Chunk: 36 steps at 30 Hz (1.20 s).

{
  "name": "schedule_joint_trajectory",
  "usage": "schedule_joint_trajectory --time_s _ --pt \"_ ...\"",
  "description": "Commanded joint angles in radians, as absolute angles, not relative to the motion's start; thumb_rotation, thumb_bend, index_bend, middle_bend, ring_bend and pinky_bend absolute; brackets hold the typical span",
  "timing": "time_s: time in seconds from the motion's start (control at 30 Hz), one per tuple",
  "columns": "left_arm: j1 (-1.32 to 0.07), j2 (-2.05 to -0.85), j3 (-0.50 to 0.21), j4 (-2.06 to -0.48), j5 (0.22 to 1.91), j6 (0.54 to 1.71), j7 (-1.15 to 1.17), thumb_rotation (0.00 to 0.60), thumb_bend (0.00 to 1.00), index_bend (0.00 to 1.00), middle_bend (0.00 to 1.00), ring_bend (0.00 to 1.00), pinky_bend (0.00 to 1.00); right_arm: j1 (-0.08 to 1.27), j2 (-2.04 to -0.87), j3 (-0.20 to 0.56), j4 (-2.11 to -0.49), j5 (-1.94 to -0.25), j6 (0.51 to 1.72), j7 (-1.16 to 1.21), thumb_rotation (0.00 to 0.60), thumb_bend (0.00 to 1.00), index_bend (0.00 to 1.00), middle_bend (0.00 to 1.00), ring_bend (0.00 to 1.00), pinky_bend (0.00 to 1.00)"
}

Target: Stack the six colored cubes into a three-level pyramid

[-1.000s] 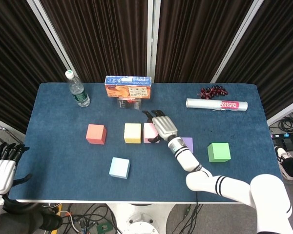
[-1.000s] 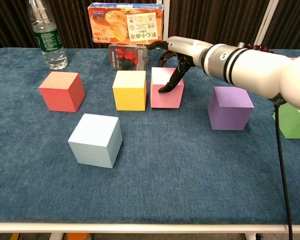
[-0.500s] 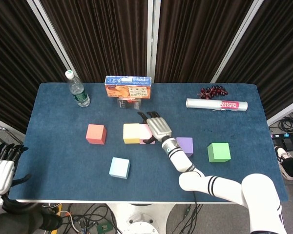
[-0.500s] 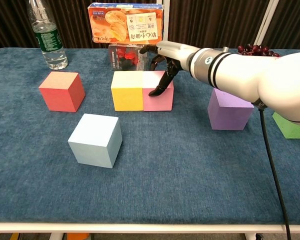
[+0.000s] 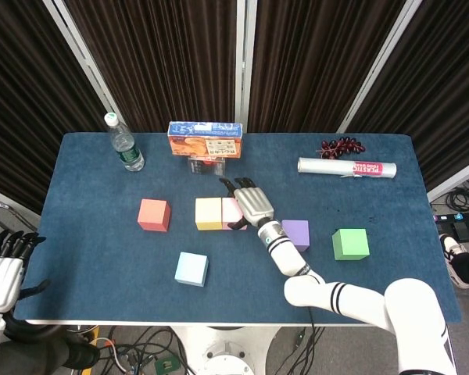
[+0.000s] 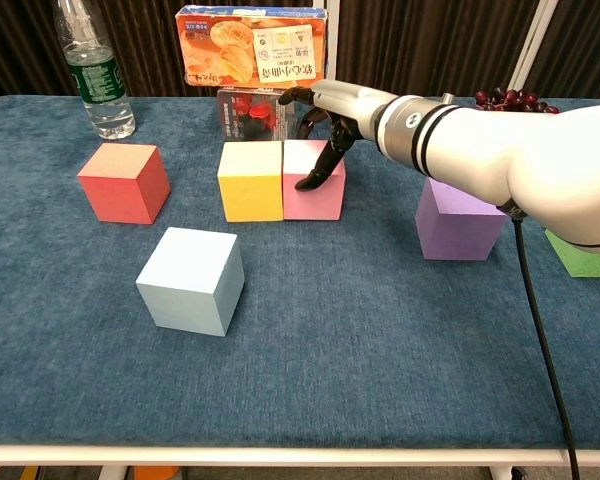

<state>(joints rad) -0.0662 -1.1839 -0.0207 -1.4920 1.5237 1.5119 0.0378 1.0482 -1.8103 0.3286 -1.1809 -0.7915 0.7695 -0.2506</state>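
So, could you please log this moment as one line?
right hand touches pink cube | pink cube against yellow cube | left hand idle

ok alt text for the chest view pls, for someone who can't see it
The robot's right hand rests on a pink cube that sits flush against a yellow cube on a blue table. Red, light blue and purple cubes stand apart; a green cube sits at the right edge.

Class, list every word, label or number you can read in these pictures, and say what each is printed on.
"PLASTIC FOOD WRAP", partly legible, on the roll.
Orange box: printed characters, too blurred to read.
Bottle label: too small to read.
Small box beneath the orange one: unreadable.
Cubes: no text.
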Motion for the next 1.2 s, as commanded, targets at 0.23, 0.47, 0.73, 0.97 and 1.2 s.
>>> schedule_joint_trajectory --time_s 0.23,0.47,0.73,0.97,1.2 --pt "-0.067 -1.184 -0.021 -1.496 1.522 1.509 0.044 0.600 0.00 0.23 0.18 0.12 0.07 1.050 -1.819 0.329 -1.167 -0.791 0.766 -0.252 0.600 0.12 0.02 0.42 0.06 0.00" --pt "-0.067 -1.181 -0.021 -1.496 1.524 1.510 0.043 0.600 0.00 0.23 0.18 0.12 0.07 1.053 -1.828 0.332 -1.175 -0.791 0.768 -0.254 0.600 0.12 0.02 0.42 0.06 0.00" --pt "-0.063 -1.182 -0.019 -1.494 1.525 1.515 0.039 0.600 0.00 0.23 0.18 0.12 0.07 1.058 -1.833 0.336 -1.189 -0.771 0.787 -0.284 0.600 0.12 0.02 0.42 0.06 0.00" --pt "-0.065 -1.184 -0.019 -1.489 1.527 1.514 0.035 0.600 0.00 0.23 0.18 0.12 0.07 1.062 -1.836 0.341 -1.193 -0.744 0.790 -0.301 0.600 0.12 0.02 0.42 0.06 0.00" --pt "-0.065 -1.185 -0.020 -1.485 1.526 1.513 0.029 0.600 0.00 0.23 0.18 0.12 0.07 1.066 -1.842 0.342 -1.194 -0.732 0.789 -0.309 0.600 0.12 0.02 0.42 0.06 0.00"
